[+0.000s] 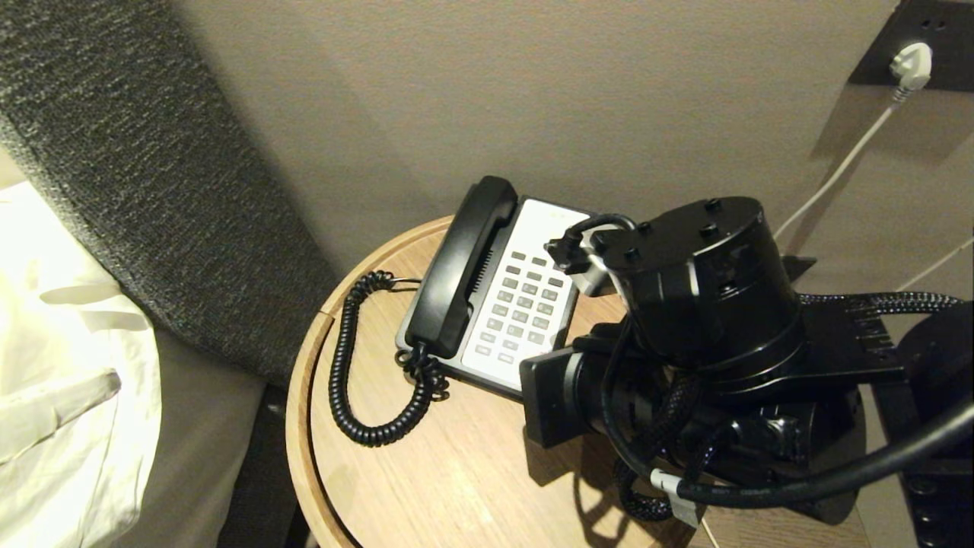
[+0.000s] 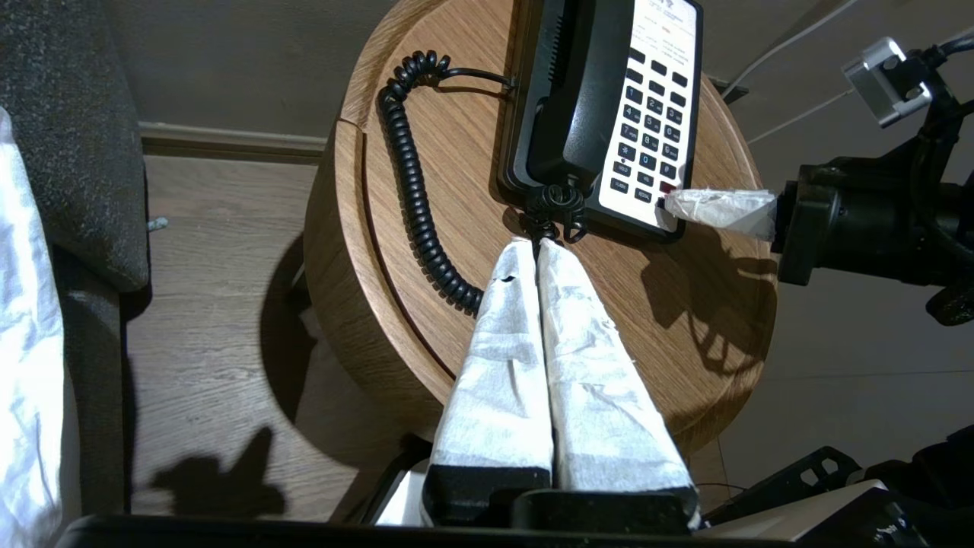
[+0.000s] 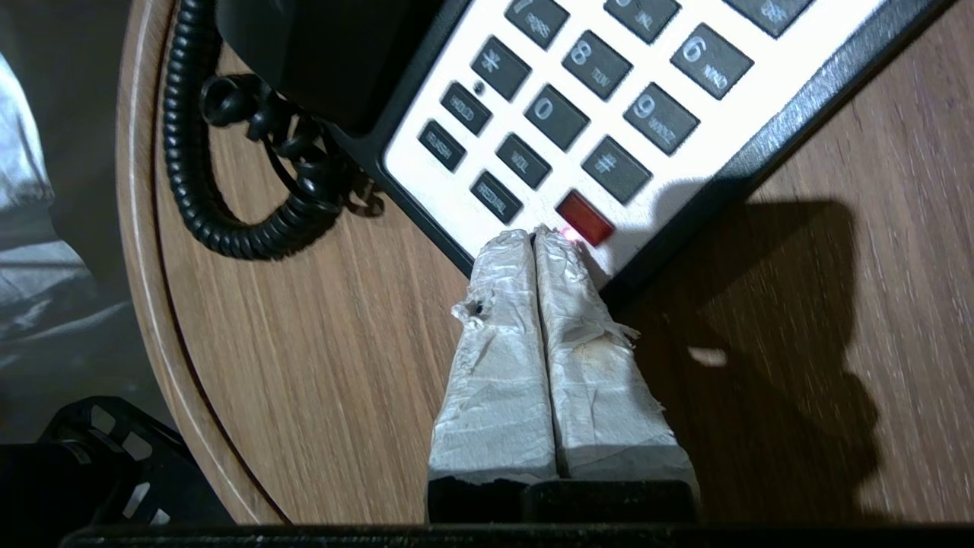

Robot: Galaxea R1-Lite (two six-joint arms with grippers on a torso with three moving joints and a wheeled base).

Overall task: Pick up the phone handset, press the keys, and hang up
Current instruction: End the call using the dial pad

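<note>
The black phone handset (image 1: pixel 464 266) lies in its cradle on the left side of the phone base, which sits on a round wooden table (image 1: pixel 456 487). Its coiled cord (image 1: pixel 342 380) loops over the tabletop. The grey keys (image 1: pixel 525 301) fill the white faceplate. My right gripper (image 3: pixel 535 234) is shut, its taped tips resting on the faceplate right beside the red key (image 3: pixel 584 217). The right arm (image 1: pixel 708 304) hides that gripper in the head view. My left gripper (image 2: pixel 535 245) is shut and empty, held up left of the table, well away from the handset.
A dark grey upholstered panel (image 1: pixel 137 152) and white bedding (image 1: pixel 61 342) stand left of the table. A white plug (image 1: pixel 911 65) with its cable sits in the wall at the upper right. Wooden floor (image 2: pixel 213 304) lies below the table's edge.
</note>
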